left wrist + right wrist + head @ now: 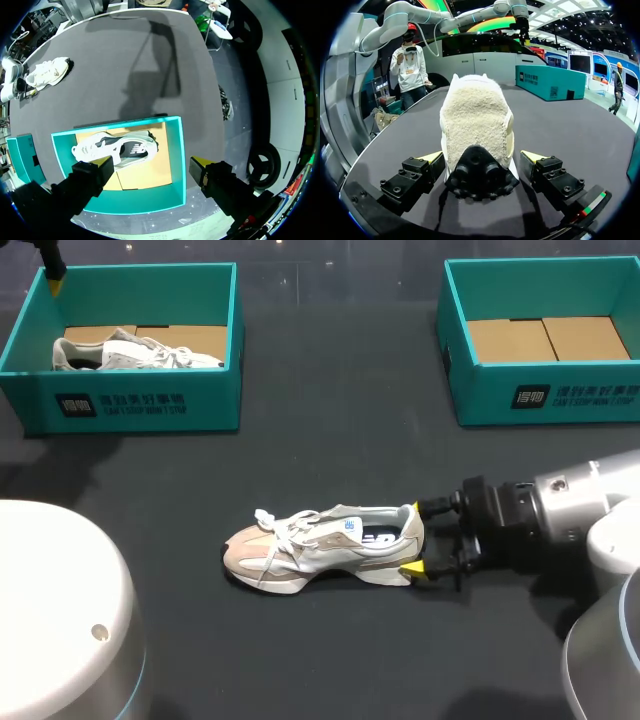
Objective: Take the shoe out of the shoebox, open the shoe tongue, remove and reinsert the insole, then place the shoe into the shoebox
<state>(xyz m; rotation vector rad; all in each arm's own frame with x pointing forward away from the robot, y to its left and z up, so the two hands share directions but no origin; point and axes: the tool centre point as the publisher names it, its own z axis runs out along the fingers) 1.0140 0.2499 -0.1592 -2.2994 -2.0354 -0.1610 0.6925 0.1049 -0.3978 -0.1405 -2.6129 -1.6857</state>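
The shoe (315, 545) sits on the table (340, 430) toward its front edge, heel between the right gripper (412, 538)'s spread fingers, which stand just beside it. The left gripper (152, 165) hangs wide open over the far-left shoebox (176, 155), another shoe (112, 147) inside.

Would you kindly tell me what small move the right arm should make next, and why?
Probably close the right gripper on the heel of the shoe: its open fingers straddle it with gaps either side, and the shoe lies on the table, so a grip would steady it for opening the tongue.
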